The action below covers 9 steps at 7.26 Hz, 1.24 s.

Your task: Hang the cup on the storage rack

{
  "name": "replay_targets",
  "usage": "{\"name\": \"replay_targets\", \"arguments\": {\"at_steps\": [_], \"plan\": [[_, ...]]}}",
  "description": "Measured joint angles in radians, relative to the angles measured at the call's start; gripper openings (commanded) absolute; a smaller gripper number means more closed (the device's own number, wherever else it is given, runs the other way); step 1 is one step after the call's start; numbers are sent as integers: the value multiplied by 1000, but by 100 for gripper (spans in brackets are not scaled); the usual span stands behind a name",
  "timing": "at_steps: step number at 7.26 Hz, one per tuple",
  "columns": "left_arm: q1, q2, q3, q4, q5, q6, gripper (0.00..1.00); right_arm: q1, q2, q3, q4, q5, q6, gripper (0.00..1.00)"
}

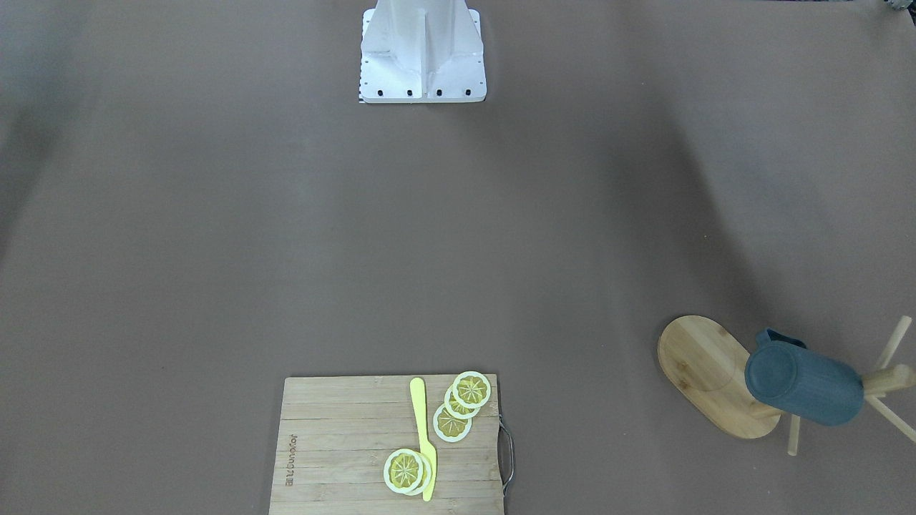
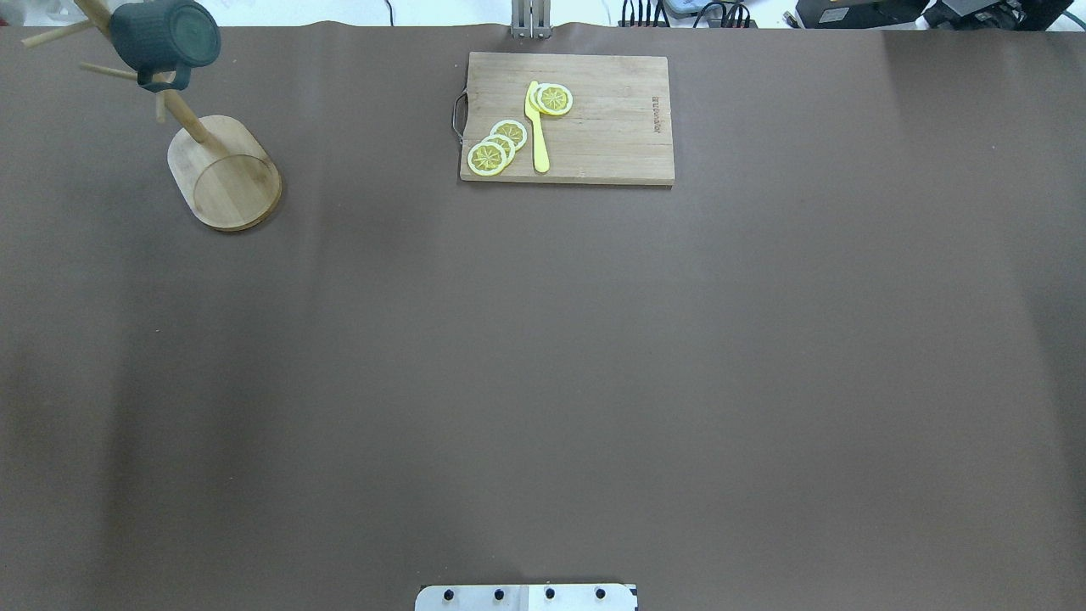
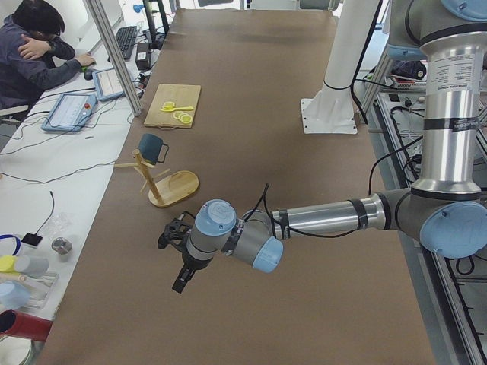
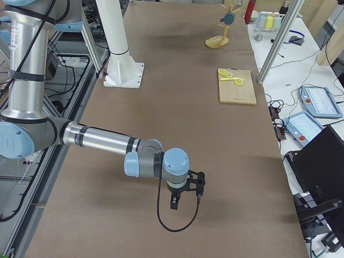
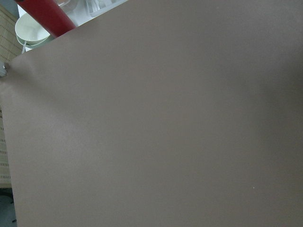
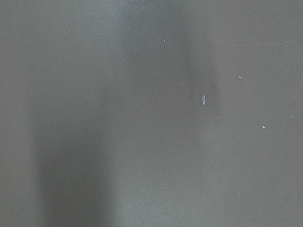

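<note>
The dark teal cup point(image 1: 805, 386) hangs by its handle on a peg of the bamboo storage rack point(image 1: 705, 372), clear of the table. Both also show in the overhead view, with the cup point(image 2: 165, 36) above the rack's oval base point(image 2: 225, 174). My left gripper point(image 3: 181, 272) shows only in the exterior left view, well above the table's near end and far from the rack point(image 3: 173, 186). My right gripper point(image 4: 185, 203) shows only in the exterior right view, far from the cup point(image 4: 229, 18). I cannot tell whether either gripper is open or shut. The right wrist view shows only brown table, the left one mostly table.
A bamboo cutting board point(image 2: 611, 127) with lemon slices point(image 2: 496, 146) and a yellow knife point(image 2: 537, 127) lies at the table's far middle. The robot's base plate point(image 1: 422, 79) stands at the robot's side. A red cylinder point(image 5: 45, 14) and a white bowl point(image 5: 28, 30) stand beyond the table's left end.
</note>
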Motion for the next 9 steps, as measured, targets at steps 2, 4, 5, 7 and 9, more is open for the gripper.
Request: {"name": "replay_targets", "arguments": {"at_steps": [2,4,5,7,9], "plan": [[0,1,-36,225,-24,3,99,0,0,-2,0,0,-1,100],[0,5,-145,492,-64,10,99,-1,0,-3,0,0,0,100],[0,16,-206,587,-69,14,99,-1,0,-2,0,1,0,100],[0,41,-261,632,-71,17,99,-2,1,-2,0,1,0,100],[1,48,-248,574,-78,15,99,-3,4,0,0,3,0,100]]}}
